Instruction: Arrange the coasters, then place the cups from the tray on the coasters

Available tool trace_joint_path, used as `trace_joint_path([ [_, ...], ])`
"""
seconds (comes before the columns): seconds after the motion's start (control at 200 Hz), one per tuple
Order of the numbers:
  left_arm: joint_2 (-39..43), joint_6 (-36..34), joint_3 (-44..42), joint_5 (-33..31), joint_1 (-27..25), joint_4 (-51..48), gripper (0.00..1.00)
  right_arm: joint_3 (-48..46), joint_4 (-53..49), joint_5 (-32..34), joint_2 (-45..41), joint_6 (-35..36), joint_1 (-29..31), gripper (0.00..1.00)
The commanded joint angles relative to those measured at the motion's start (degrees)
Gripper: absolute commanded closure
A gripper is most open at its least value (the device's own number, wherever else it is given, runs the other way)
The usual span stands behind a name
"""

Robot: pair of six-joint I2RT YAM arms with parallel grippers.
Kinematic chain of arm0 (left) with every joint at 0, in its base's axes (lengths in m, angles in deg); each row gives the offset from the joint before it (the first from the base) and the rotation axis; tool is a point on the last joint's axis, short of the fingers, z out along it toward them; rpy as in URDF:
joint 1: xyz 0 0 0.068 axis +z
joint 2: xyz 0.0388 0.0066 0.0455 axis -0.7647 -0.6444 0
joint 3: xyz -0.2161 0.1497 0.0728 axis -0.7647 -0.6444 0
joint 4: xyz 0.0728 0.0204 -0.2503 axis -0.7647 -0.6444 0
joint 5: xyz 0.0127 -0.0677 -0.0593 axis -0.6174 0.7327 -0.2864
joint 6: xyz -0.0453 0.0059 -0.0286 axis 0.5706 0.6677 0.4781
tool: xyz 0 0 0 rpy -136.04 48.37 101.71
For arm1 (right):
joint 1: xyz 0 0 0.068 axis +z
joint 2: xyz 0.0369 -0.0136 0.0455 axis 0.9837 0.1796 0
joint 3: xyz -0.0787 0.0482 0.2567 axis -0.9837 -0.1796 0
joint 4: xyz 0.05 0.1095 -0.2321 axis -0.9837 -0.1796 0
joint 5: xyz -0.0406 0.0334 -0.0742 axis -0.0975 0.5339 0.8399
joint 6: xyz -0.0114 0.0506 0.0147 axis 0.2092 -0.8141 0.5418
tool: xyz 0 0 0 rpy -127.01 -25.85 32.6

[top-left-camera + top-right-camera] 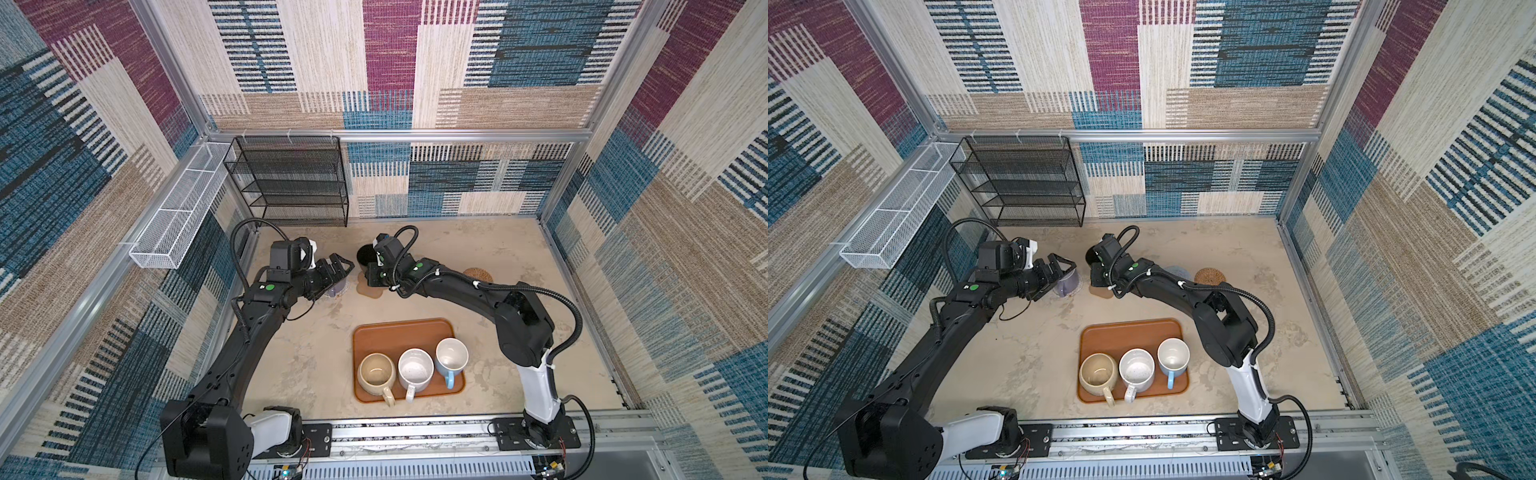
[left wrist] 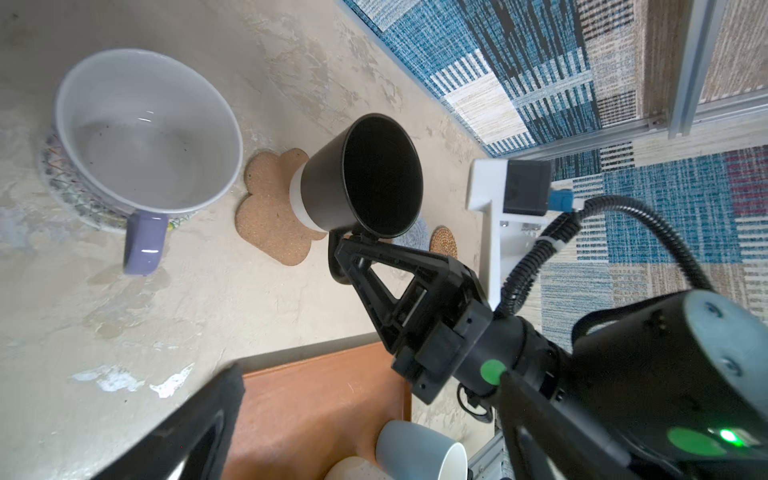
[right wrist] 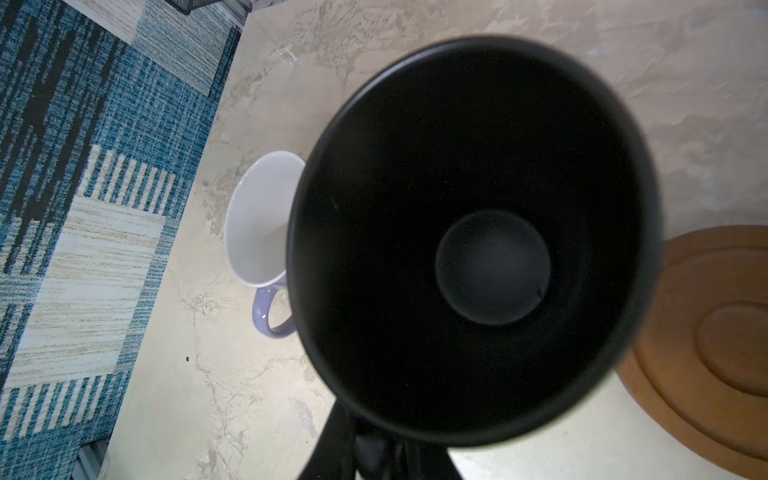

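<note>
My right gripper (image 2: 357, 241) is shut on the handle of the black cup (image 2: 365, 178), which hangs tilted over the tan cork coaster (image 2: 270, 216). I cannot tell whether its base touches the cork. The lavender cup (image 2: 149, 133) stands on the multicoloured patterned coaster (image 2: 66, 187). My left gripper (image 1: 340, 265) hovers open and empty just above that cup (image 1: 336, 287). The tray (image 1: 399, 334) holds the beige cup (image 1: 376, 372), the white speckled cup (image 1: 415, 368) and the light blue cup (image 1: 451, 355).
An orange-brown wooden coaster (image 3: 715, 345) lies beside the black cup. A light blue coaster (image 1: 1177, 272) and a golden rattan coaster (image 1: 1209, 276) lie further right. A black mesh rack (image 1: 291, 183) stands against the back wall and a white wire basket (image 1: 178, 208) hangs at left.
</note>
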Motion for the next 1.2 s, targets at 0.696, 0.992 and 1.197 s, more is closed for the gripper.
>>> trace_joint_path([
  [0.696, 1.4, -1.2, -3.8, 5.6, 0.2, 1.1, 0.03, -3.1, 7.8, -1.0, 2.1, -3.7, 0.3, 1.00],
  [0.992, 2.7, -1.8, -3.1, 5.7, 0.2, -0.6, 0.02, -3.5, 5.6, -1.2, 0.3, -3.1, 0.3, 0.53],
  [1.197, 4.8, -5.2, -1.1, 2.7, 0.1, -8.3, 0.03, -4.4, 4.7, -2.1, -2.0, -2.8, 0.4, 0.44],
])
